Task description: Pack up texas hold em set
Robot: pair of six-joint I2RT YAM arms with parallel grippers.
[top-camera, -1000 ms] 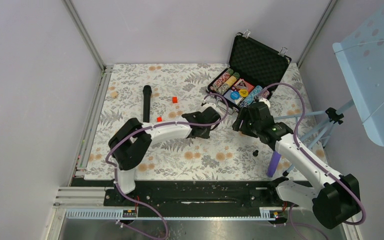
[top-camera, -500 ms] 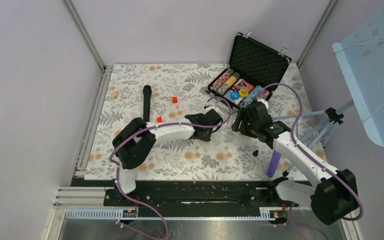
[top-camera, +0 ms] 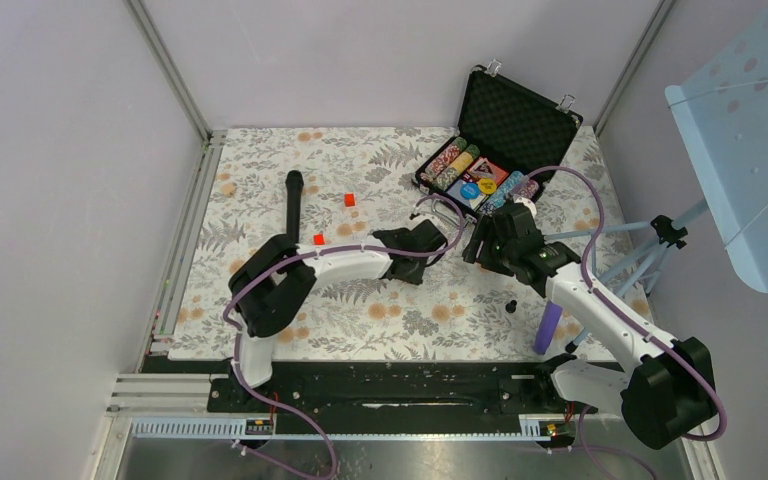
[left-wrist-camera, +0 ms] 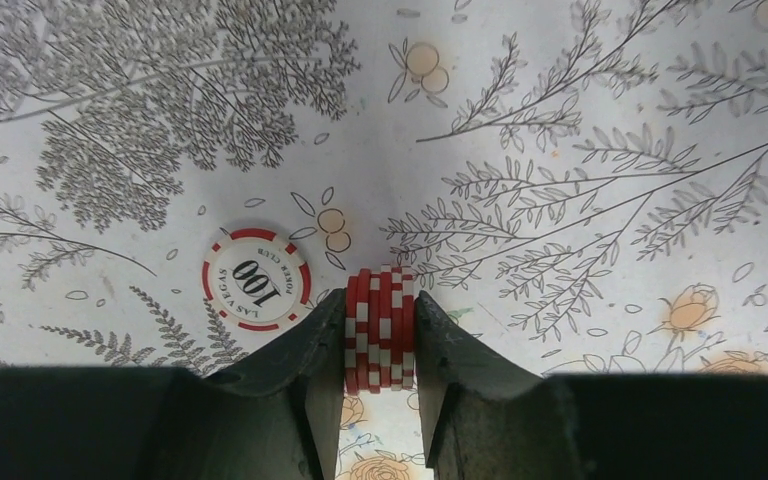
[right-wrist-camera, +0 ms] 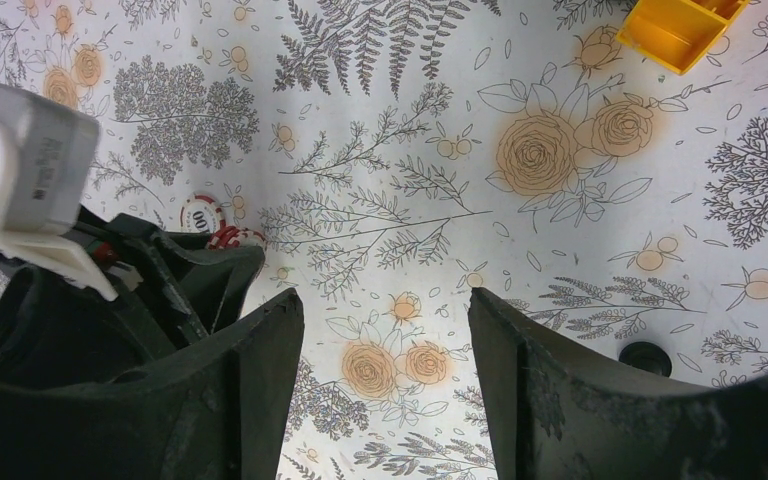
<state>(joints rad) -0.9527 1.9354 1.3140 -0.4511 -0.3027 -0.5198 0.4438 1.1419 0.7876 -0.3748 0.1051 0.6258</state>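
The black briefcase stands open at the back right, with rows of striped chips, card decks and round buttons inside. My left gripper is shut on a short stack of red-and-white poker chips, held on edge just over the cloth. One red-and-white "100" chip lies flat to its left. In the top view the left gripper is in front of the case. My right gripper is open and empty above the floral cloth, right of the left gripper.
A black microphone lies at the middle left. Two small red blocks sit near it. A yellow block is in the right wrist view. A small black knob and a purple stick are near the right arm.
The left gripper has lowered slightly towards the cloth. The right gripper has barely moved.
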